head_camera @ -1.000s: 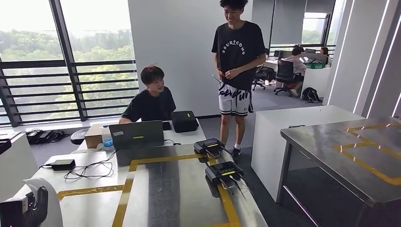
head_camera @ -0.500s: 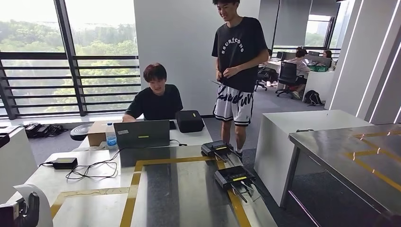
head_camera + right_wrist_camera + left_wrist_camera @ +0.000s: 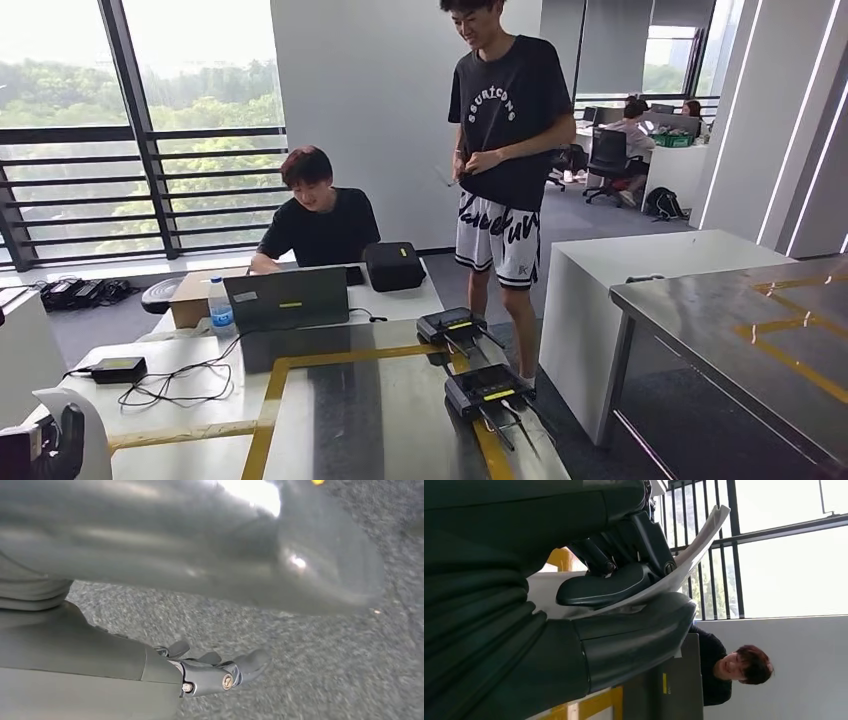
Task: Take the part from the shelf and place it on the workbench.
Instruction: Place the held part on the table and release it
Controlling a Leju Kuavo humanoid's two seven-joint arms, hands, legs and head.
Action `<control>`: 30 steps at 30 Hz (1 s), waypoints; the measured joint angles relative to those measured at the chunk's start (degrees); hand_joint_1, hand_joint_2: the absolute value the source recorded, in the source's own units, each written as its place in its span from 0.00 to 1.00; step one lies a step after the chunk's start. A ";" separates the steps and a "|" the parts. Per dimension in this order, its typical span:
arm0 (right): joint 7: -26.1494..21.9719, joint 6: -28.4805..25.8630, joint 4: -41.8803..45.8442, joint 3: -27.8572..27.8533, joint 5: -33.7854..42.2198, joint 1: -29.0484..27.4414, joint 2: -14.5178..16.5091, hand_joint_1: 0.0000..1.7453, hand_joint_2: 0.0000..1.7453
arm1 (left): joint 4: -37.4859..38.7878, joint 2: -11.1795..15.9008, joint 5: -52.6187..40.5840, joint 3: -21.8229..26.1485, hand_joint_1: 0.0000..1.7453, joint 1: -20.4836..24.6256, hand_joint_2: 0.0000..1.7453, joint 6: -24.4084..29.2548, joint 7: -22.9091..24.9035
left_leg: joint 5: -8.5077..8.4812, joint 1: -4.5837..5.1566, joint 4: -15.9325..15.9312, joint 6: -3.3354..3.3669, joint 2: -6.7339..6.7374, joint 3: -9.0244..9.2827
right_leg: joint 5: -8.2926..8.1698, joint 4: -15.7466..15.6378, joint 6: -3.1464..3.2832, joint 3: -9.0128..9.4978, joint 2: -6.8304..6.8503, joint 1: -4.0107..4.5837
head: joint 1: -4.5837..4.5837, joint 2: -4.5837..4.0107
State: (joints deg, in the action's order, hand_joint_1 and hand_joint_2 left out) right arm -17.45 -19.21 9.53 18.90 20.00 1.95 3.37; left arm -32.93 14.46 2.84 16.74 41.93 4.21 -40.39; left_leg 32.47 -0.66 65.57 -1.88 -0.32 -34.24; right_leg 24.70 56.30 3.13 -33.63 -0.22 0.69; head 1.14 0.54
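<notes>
Left hand [image 3: 55, 445] low at the left edge of the head view, fingers and thumb clamped on a thin white curved part [image 3: 85, 418]; same pinch seen close from the left wrist, thumb [image 3: 624, 640] under the sheet, dark fingers [image 3: 599, 587] over it, part [image 3: 696, 540] running long past the fingertips. Workbench [image 3: 400, 420] just ahead and to the right of that hand. Right hand [image 3: 220, 672] hanging over grey floor, fingers loosely apart, holding nothing. Likely still carrying; release not yet due.
</notes>
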 joint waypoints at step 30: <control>-0.14 -0.07 0.00 -0.91 0.39 0.01 -0.09 0.00 0.00 | 2.75 -1.05 0.43 0.07 1.00 2.06 1.00 -0.20 0.01 | -1.27 -0.58 -1.05 -0.72 0.02 0.43 | 0.15 1.52 -0.57 -1.51 -0.16 -0.38 | 0.01 0.01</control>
State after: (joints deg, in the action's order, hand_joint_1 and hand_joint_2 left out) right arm -17.58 -19.27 9.53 17.98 20.39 1.96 3.28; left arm -30.18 13.41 3.27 16.81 43.99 4.01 -40.38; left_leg 31.19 -1.25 64.52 -2.60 -0.30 -33.81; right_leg 24.85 57.82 2.56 -35.14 -0.38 0.32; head 1.15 0.55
